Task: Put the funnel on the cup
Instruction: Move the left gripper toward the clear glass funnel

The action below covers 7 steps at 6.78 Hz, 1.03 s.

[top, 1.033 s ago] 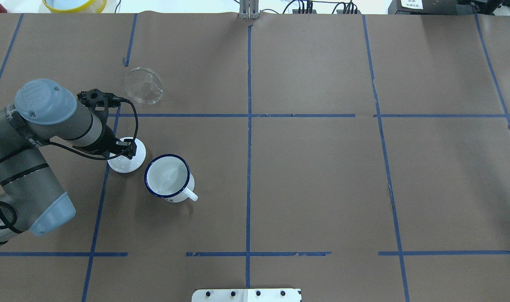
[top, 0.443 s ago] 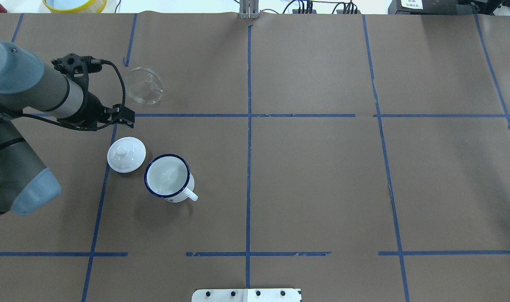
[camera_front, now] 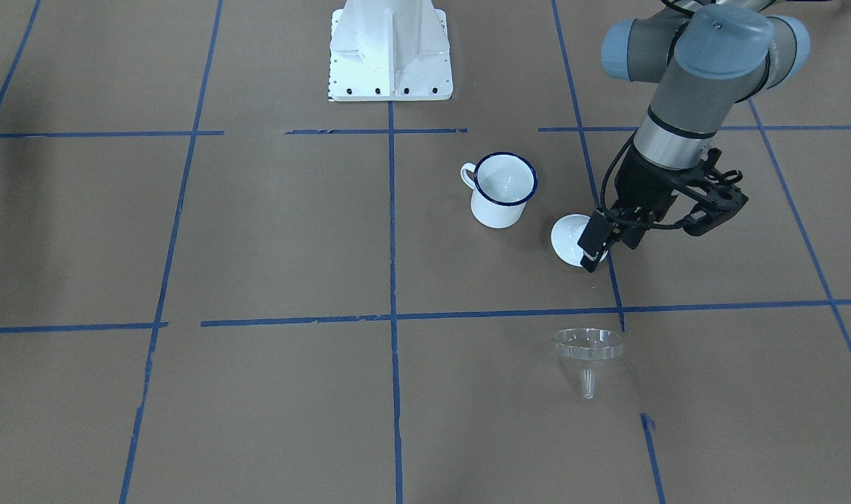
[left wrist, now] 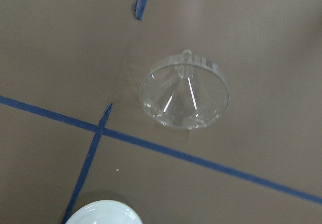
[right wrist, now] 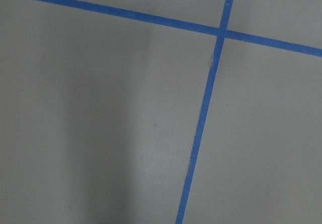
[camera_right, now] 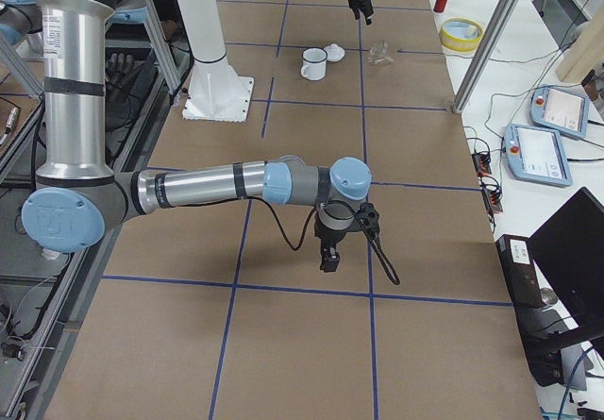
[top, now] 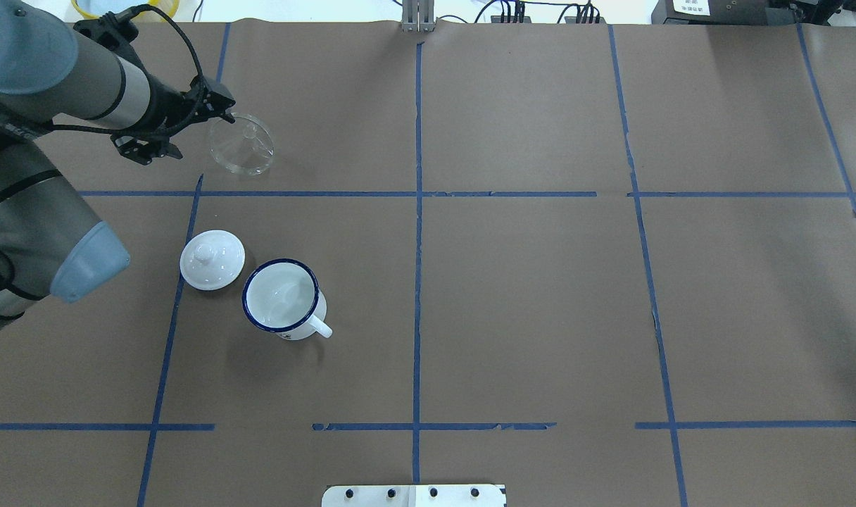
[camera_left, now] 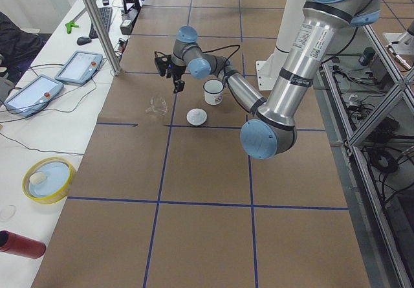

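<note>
The clear funnel (top: 241,144) lies tilted on the brown paper at the far left; the left wrist view shows it mid-frame (left wrist: 183,90). The white cup with a blue rim (top: 282,296) stands upright and empty nearer the robot, handle to its right. My left gripper (top: 150,149) hangs open and empty above the table, just left of the funnel, not touching it. The front-facing view shows the funnel (camera_front: 588,346) and the cup (camera_front: 501,190). My right gripper (camera_right: 330,255) shows clearly only in the exterior right view, low over bare paper; I cannot tell its state.
A round white knobbed lid (top: 212,259) lies on the table just left of the cup, between it and the funnel. A yellow-rimmed bowl (top: 125,7) sits past the table's far left edge. The robot's white base (camera_front: 390,52) stands mid-table at the near edge.
My left gripper rose off the white lid and moved away from the robot to beside the funnel. The lid stays on the table. Cup and funnel have not moved.
</note>
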Tool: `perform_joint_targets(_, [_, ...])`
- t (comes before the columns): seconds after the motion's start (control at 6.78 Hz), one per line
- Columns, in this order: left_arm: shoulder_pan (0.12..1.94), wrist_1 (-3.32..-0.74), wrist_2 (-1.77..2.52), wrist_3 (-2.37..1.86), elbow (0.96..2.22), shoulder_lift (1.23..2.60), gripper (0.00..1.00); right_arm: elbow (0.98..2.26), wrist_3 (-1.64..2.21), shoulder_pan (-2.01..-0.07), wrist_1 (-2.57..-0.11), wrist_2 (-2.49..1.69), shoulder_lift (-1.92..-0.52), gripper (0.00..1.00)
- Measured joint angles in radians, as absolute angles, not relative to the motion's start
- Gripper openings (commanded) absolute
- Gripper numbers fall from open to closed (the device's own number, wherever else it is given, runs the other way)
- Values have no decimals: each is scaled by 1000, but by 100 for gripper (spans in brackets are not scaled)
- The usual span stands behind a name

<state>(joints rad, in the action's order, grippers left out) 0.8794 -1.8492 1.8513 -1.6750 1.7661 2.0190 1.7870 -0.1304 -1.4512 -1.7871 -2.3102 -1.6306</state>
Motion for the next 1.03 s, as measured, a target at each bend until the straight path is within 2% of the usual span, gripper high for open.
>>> perform_joint_targets(0.44, [773, -1993, 1572, -2013, 1557, 2085, 100, 1787, -130, -1451, -1787, -2310, -1631, 100])
perform_joint_targets(0.89, [749, -2056, 1527, -2049, 1444, 2123, 100, 1787, -130, -1451, -1787, -2310, -1631, 100])
perform_joint_targets(1.03, [751, -2072, 1525, -2049, 1417, 2132, 83, 1787, -130, -1451, -1787, -2310, -1631, 100])
